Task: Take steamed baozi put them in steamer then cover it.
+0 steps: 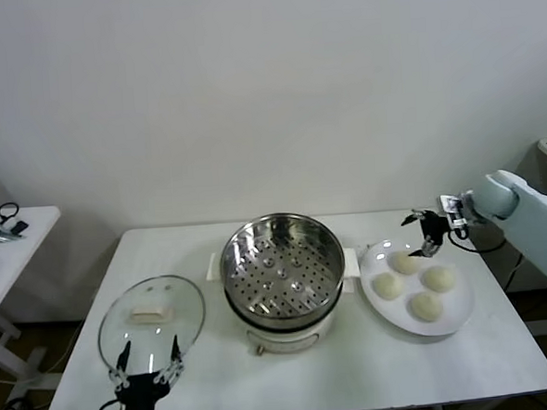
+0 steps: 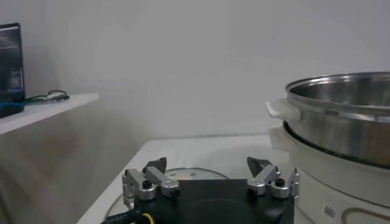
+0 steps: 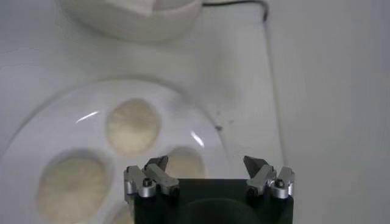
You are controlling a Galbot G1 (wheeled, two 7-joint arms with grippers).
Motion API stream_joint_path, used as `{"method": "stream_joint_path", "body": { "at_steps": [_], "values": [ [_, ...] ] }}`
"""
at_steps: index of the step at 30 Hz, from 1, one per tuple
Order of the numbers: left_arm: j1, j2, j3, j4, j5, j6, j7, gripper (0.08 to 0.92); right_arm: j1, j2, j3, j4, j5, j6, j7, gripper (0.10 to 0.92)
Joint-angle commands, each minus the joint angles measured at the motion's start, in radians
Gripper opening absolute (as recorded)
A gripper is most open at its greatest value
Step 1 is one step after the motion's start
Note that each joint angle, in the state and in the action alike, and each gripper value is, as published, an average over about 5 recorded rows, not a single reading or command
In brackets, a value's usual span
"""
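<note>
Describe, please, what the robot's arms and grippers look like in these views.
The right arm has a smooth pale blue-white shell and a black cable at the wrist. The right gripper and left gripper share one build: a black body, silver metal knuckles with black screws, and dark pointed fingertips.

Pale blue-grey right arm (image 1: 534, 212); each claw (image 3: 207, 167) black-bodied, silver finger blocks with dark screws, black cabling.
</note>
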Motion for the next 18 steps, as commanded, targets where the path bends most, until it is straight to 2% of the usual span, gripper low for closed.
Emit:
{"method": "stream_joint_path", "body": {
  "at_steps": [1,6,18],
  "values": [
    [-0.007,0.019,-0.003,0.011,-0.005,-0.003,-0.001,0.823,0.108,0.133,-0.173,-0.190,-0.088,0.014,-0.118,0.823],
    [-0.015,0.022,-0.006,0.018,-0.009,-0.004,-0.002,0.823,0.058,0.189,-0.119,-0.270,-0.190,0.017,-0.074,0.823],
    [-0.027,0.036,-0.010,0.040,-0.023,-0.014,-0.005,0.823,-0.020,0.259,0.008,-0.346,-0.189,0.019,-0.008,0.823]
  ]
}}
